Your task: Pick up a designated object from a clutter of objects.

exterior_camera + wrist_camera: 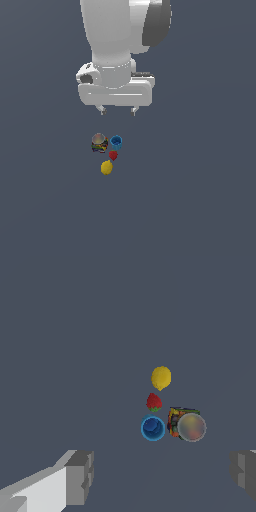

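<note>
Hanging above the floor (210,200), the gripper (118,110) has its fingers spread wide and holds nothing; both views show the two tips far apart with open space between them. The can (99,143) stands upright below and slightly toward the exterior view's left of the gripper, just beside the blue cup (116,142). A strawberry (113,155) lies close by those two, and a lemon (106,168) sits a little beyond it. The height and wide spread suggest an approach stage, with descent and alignment over the can not yet done. Crowding by the cup is the likely hazard for a finger coming down. The wrist view adds the can's pale round top (191,427) and the cup's hollow interior, and shows the can off-centre between the fingers (79,478). The exterior view alone shows the gripper's height above the clutter.
</note>
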### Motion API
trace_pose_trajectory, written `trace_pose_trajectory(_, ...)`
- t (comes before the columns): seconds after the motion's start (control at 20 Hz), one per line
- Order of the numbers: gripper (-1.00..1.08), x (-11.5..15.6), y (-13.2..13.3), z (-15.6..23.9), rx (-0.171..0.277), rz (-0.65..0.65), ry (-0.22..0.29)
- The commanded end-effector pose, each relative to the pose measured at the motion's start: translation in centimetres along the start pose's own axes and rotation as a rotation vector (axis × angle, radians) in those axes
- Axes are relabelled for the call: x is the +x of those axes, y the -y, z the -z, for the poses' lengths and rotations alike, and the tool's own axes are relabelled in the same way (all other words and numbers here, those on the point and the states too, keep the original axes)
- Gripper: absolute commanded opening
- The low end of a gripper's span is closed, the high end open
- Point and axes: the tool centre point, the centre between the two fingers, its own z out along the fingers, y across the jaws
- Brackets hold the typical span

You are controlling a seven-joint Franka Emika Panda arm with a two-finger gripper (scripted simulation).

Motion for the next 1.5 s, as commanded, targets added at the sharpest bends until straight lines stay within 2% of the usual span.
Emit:
trace_pose_trajectory(0.0,1.0,0.0,-0.8,-1.3,-0.001,-0.004,0.003)
trace_pose_trajectory(0.4,1.0,-0.6,-4.9,-8.1,-0.007,-0.025,0.015)
trace_pose_trajectory(0.85,1.0,-3.1,-10.0,-16.1,-0.026,-0.051,0.032)
trace_pose_trajectory(1.15,1.0,-4.6,-11.8,-18.9,-0.036,-0.06,0.039)
trace_pose_trajectory(1.45,1.0,-5.1,-12.4,-19.8,-0.039,-0.063,0.042)
